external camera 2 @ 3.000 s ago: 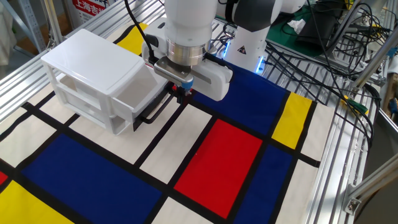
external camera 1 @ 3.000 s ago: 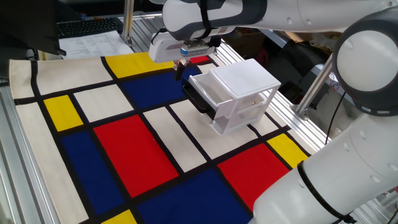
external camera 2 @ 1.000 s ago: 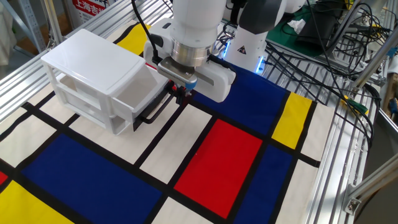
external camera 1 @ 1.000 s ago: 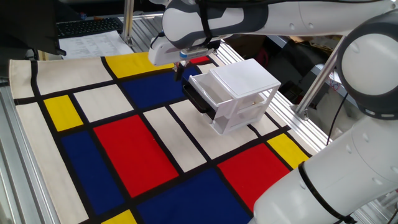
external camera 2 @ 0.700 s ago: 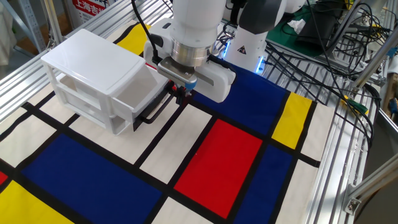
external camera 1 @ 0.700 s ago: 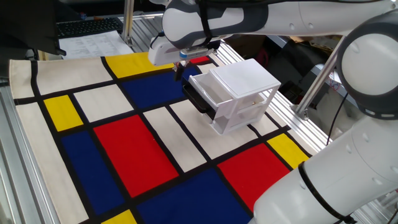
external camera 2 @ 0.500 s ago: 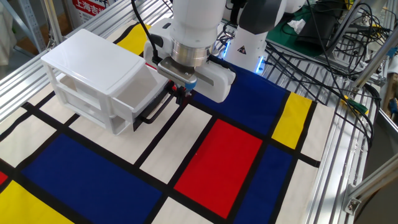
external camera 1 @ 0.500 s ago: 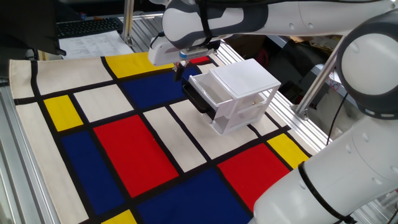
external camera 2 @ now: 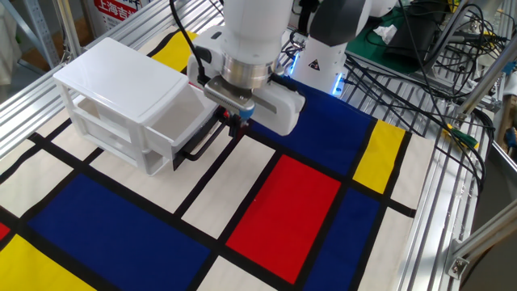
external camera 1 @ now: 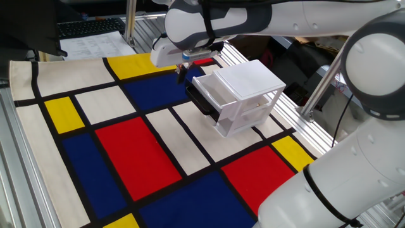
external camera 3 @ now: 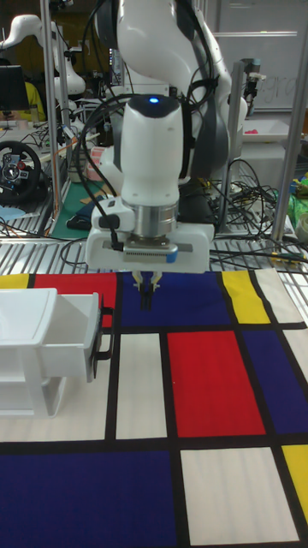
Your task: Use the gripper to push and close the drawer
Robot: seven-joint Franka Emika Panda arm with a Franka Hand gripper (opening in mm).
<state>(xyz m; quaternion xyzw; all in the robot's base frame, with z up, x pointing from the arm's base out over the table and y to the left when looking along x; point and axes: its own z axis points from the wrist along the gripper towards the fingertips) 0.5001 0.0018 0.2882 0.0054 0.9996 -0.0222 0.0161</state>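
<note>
The drawer sticks out of the top of a small white cabinet, its black front panel facing the mat. My gripper hangs under the white wrist, just off the far end of that panel. In the tall fixed view the gripper is to the right of the drawer, with a gap between them, and its fingers are shut with nothing between them. In one fixed view the gripper sits beside the drawer's far corner.
A mat of red, blue, yellow and white blocks covers the table. Aluminium rails run along its edges, with cables beyond. The arm's base stands behind the gripper. A keyboard and papers lie at the far corner.
Compared with three seconds ago, the wrist and gripper have come down slightly. Over the last second nothing visibly moved, and the drawer is out as far as before.
</note>
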